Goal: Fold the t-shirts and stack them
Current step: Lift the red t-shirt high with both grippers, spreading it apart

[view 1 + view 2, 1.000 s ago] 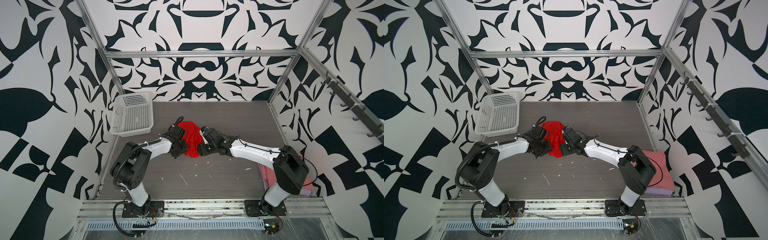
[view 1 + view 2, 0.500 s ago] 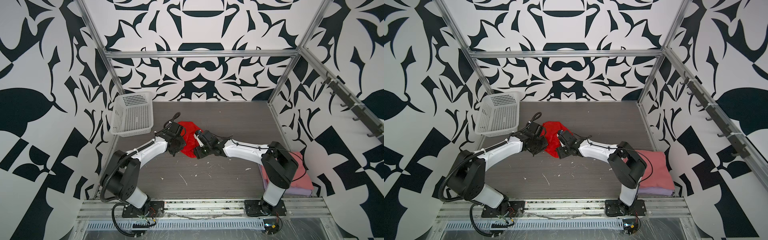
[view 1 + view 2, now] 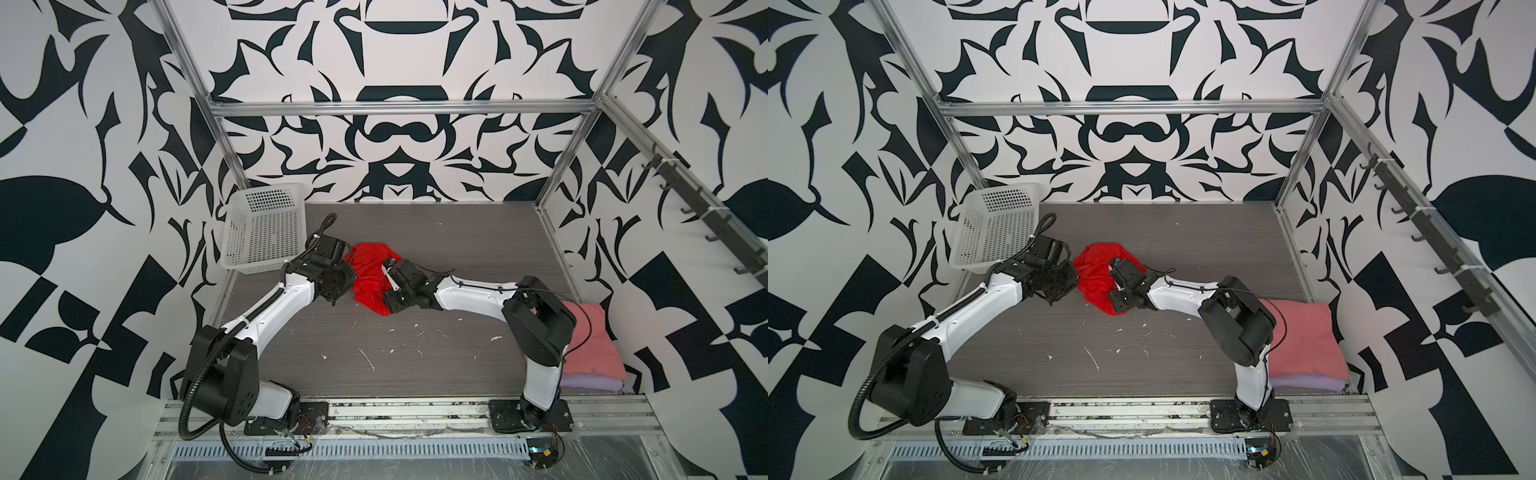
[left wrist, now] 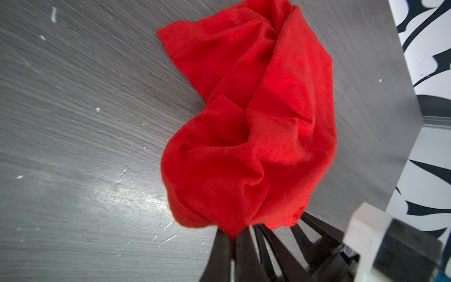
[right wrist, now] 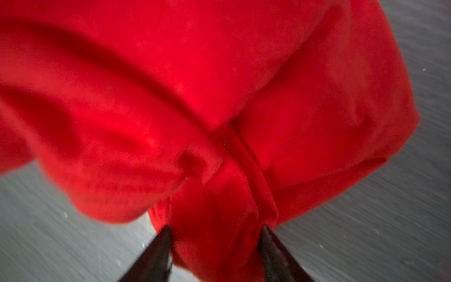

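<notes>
Red t-shirt [image 3: 370, 274] lies crumpled mid-bench [image 3: 415, 353], between the two arms. Left fingers [image 4: 220, 249] are fully closed, pinching its edge; right fingers [image 5: 156, 258] are part-way apart, clamped on a thick bunched fold that touches both tips. Pink t-shirt [image 3: 590, 340] lies folded on lavender t-shirt [image 3: 590, 381] at the bench's near right edge.

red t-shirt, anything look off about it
The red t-shirt is a crumpled, unfolded heap in the middle, while the pink t-shirt lies neatly folded on the lavender t-shirt at front right.
</notes>
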Tool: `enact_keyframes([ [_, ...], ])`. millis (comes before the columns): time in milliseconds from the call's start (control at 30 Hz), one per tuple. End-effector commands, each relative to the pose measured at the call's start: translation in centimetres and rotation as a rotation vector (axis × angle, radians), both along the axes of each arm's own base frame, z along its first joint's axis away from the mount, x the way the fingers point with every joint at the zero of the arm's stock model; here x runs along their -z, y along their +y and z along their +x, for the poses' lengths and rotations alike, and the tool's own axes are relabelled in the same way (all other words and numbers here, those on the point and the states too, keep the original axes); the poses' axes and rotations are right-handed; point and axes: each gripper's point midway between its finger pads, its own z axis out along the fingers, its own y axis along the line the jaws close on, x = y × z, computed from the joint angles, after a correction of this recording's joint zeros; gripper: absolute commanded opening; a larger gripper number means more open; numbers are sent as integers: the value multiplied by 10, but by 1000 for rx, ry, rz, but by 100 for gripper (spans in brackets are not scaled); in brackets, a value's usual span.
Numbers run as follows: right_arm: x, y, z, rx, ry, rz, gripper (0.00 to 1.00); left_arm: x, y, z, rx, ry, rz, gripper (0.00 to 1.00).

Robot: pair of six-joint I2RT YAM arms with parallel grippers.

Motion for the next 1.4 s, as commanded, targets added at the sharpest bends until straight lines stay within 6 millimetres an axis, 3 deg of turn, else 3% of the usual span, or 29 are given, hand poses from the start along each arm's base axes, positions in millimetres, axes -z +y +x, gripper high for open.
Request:
enact_keyframes([
  [0, -15, 8, 14, 26, -55, 12, 40, -9, 8, -7, -24, 8, -14, 0],
  [133, -14, 1, 16, 51, -60, -27, 16, -23, 20, -5, -52, -32, -29, 0],
  [233, -30, -10, 22, 99, -110, -42, 0, -37, 29, -2, -66, -65, -36, 0],
  [433, -93, -39, 35, 204, -272, -58, 0, -95, 42, 7, -40, -219, -43, 0],
  [533, -147, -60, 41, 259, -388, -60, 0, -144, 38, 15, 11, -340, -65, 0],
  [667, -238, -101, 47, 362, -572, -45, 0, -228, 27, 16, 122, -531, -87, 0],
  [800, -338, -136, 39, 423, -783, -33, 0, -316, 20, -3, 211, -767, -130, 0],
  [1000, -456, -170, 11, 455, -1005, 66, 0, -409, 22, -44, 255, -1042, -188, 0],
  [1133, -504, -183, -3, 459, -1103, 112, 0, -442, 19, -64, 287, -1148, -252, 0],
  [1367, -554, -194, -26, 429, -1214, 222, 0, -481, 0, -98, 435, -1261, -413, 0],
])
